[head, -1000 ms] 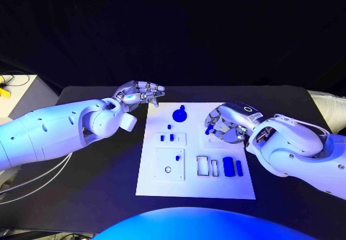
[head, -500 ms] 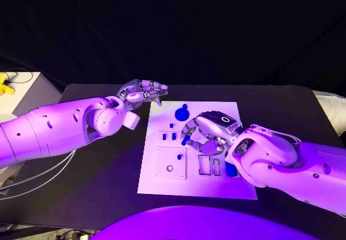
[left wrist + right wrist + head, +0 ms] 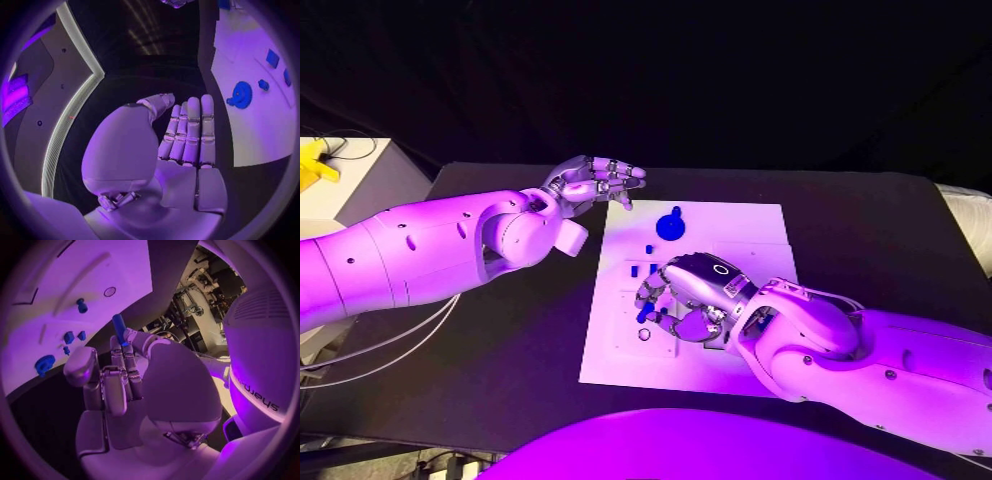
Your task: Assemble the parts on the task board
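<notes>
task board (image 3: 747, 225) – right hand (image 3: 687, 296) above it pinches a blue part (image 3: 119, 328), left hand (image 3: 594, 183) spread.

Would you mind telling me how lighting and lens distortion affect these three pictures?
Head view: purple light tints the board and both arms, background black. Left wrist view: fisheye bends the board's edge beside the left hand. Right wrist view: same curving; the right hand holds a blue part.

Our right hand (image 3: 687, 295) and forearm cover the middle and lower right of the board (image 3: 759, 222), so we cannot see the recesses there. The peg (image 3: 119, 328) it pinches sticks out at its lower end from between the fingers. The small parts (image 3: 643, 268) beside that hand can be told apart.
</notes>
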Controlling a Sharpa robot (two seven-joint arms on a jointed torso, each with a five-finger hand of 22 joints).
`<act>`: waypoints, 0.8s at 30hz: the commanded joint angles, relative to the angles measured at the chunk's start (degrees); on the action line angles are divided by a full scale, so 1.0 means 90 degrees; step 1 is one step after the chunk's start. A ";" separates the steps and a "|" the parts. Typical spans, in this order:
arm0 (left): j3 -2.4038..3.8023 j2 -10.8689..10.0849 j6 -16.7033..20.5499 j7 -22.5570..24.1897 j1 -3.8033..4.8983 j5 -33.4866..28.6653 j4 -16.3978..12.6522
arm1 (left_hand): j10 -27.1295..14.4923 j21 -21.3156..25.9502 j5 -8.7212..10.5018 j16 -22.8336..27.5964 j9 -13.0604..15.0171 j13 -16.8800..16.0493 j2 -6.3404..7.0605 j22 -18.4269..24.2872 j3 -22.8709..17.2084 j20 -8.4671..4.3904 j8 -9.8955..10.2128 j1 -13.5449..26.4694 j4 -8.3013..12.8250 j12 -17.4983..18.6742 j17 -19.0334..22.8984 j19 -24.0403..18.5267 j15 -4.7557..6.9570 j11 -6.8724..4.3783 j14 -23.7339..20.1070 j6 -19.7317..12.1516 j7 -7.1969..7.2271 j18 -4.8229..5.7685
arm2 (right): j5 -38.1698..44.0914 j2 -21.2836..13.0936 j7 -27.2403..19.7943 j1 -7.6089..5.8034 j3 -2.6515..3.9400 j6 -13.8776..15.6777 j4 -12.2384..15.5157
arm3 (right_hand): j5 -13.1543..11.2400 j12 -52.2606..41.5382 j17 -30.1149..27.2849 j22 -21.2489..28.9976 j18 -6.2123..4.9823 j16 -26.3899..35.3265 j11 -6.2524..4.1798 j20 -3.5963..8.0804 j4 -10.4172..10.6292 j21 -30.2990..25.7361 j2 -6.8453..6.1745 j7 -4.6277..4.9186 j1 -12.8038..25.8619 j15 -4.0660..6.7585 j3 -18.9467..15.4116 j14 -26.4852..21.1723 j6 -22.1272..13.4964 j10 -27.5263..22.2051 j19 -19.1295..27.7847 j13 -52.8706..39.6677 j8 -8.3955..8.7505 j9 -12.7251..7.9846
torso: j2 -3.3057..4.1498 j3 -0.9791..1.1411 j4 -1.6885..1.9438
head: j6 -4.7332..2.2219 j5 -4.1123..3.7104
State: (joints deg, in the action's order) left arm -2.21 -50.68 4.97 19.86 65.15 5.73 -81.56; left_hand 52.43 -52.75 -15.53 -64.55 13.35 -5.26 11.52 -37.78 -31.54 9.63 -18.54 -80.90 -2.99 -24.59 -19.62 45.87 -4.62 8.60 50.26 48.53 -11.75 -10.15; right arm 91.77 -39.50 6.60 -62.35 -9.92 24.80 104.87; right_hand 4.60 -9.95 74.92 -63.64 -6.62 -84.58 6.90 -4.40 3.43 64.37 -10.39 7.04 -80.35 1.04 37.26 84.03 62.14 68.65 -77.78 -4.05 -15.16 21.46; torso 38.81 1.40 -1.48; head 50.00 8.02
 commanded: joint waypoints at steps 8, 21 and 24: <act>0.0004 0.0022 -0.0101 0.0020 0.0002 0.0003 -0.0021 | -0.0058 -0.0019 -0.0013 0.0020 -0.0007 0.0006 -0.0033 -0.0009 0.0007 0.0041 -0.0021 0.0015 0.0039 0.0000 0.0011 -0.0025 0.0001 -0.0004 -0.0027 -0.0025 -0.0012 -0.0034 | -0.0178 0.0130 -0.0093 0.0131 -0.0034 -0.0092 -0.0165 | 0.0043 0.0033 0.0064 0.0043 0.0043 0.0020 -0.0436 -0.0002 -0.0049 -0.0060 0.0082 -0.0002 0.0023 0.0041 -0.0001 0.0338 -0.0005 0.0478 0.0051 -0.0056 -0.0035 0.0299 | 0.0005 0.0006 -0.0002 | 0.0000 0.0031; 0.0004 0.0031 -0.0089 0.0008 0.0003 0.0002 -0.0021 | -0.0068 -0.0021 -0.0013 0.0021 -0.0010 0.0009 -0.0029 -0.0012 0.0009 0.0042 -0.0018 0.0024 0.0041 0.0002 0.0012 -0.0028 -0.0001 -0.0001 -0.0026 -0.0035 -0.0013 -0.0034 | -0.0068 0.0188 0.0107 0.0208 -0.0056 -0.0387 -0.0320 | 0.0057 0.0056 0.0047 0.0064 0.0037 0.0027 -0.0433 -0.0003 -0.0081 -0.0085 0.0090 0.0000 0.0038 0.0038 0.0017 0.0334 -0.0018 0.0476 0.0067 -0.0057 -0.0038 0.0311 | 0.0006 0.0008 -0.0003 | 0.0000 0.0058; 0.0004 0.0035 -0.0093 0.0003 0.0003 0.0002 -0.0022 | -0.0068 -0.0021 -0.0013 0.0021 -0.0010 0.0009 -0.0029 -0.0012 0.0009 0.0042 -0.0018 0.0024 0.0041 0.0002 0.0012 -0.0028 -0.0001 -0.0001 -0.0026 -0.0035 -0.0013 -0.0034 | -0.0048 0.0196 0.0128 0.0219 -0.0057 -0.0441 -0.0346 | 0.0058 0.0057 0.0048 0.0064 0.0037 0.0027 -0.0433 -0.0004 -0.0083 -0.0086 0.0091 0.0000 0.0038 0.0038 0.0018 0.0334 -0.0018 0.0477 0.0067 -0.0057 -0.0039 0.0311 | 0.0008 0.0008 0.0000 | 0.0000 0.0040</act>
State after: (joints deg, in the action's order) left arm -2.22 -50.51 4.99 19.67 65.16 5.73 -81.62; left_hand 52.01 -52.75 -15.53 -64.55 13.31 -5.27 11.52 -37.84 -31.54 9.83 -18.53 -80.90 -2.99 -24.59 -19.58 45.66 -4.62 8.59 50.26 48.53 -11.75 -10.15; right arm 90.62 -37.81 7.14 -60.49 -10.42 22.65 101.88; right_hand 4.79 -9.07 74.91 -63.10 -6.62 -84.58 6.89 -4.62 3.13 63.78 -10.09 7.20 -80.06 1.03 37.40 84.03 61.57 68.63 -77.56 -4.08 -15.28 23.11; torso 38.86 1.47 -1.49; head 50.00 8.45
